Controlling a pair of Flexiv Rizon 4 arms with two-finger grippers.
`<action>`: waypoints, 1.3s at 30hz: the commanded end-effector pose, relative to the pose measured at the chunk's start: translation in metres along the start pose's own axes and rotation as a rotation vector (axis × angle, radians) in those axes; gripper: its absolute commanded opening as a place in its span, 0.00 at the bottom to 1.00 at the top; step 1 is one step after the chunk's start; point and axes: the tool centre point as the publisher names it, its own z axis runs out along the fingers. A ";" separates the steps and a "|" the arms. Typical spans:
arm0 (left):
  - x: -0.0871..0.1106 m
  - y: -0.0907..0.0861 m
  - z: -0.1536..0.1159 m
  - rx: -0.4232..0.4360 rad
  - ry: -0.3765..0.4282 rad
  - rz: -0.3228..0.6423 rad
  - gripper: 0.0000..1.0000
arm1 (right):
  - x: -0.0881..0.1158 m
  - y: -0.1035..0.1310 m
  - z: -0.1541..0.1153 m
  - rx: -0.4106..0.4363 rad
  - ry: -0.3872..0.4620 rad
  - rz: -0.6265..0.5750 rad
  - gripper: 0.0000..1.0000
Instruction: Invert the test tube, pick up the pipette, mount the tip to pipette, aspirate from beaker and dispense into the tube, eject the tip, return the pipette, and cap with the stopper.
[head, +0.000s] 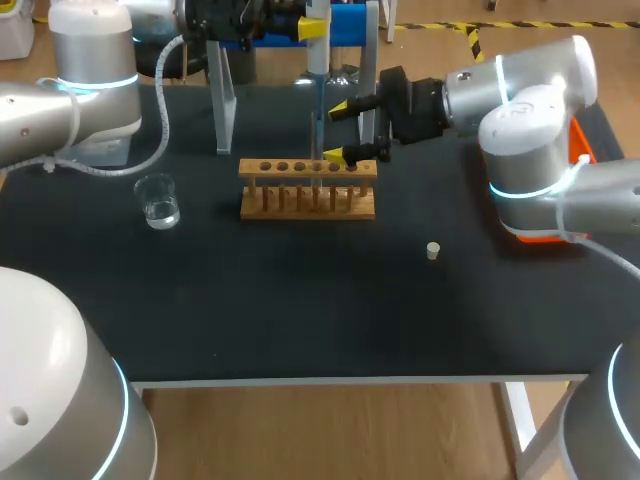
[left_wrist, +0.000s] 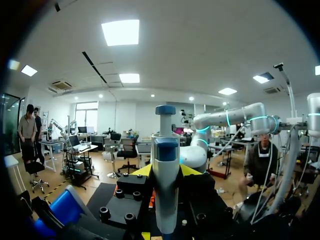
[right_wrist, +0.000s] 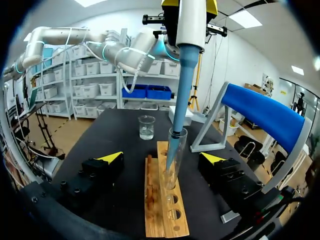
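My left tool (left_wrist: 166, 171) clamps the pipette (left_wrist: 165, 150) upright, its tip (right_wrist: 182, 100) inside the test tube (right_wrist: 180, 150) in the wooden rack (right_wrist: 162, 215) near the desk's far edge, apparently dispensing. My right tool (right_wrist: 162, 162) stands apart, flanking the rack.

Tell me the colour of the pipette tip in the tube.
The pipette tip is blue-grey, below the white pipette; right wrist view shows it best.

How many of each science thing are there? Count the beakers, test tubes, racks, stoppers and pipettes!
beaker: 1
test tube: 1
test tube rack: 1
stopper: 1
pipette: 1
Total: 5
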 end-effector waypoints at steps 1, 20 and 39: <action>-0.002 -0.001 -0.001 -0.002 0.006 -0.001 0.00 | -0.004 -0.001 0.009 0.005 -0.006 -0.015 1.00; -0.002 -0.001 -0.001 -0.002 0.006 -0.001 0.00 | -0.009 -0.010 0.039 0.031 -0.017 -0.056 1.00; -0.002 -0.001 -0.001 -0.002 0.006 -0.001 0.00 | -0.011 -0.014 0.063 0.043 -0.026 -0.001 1.00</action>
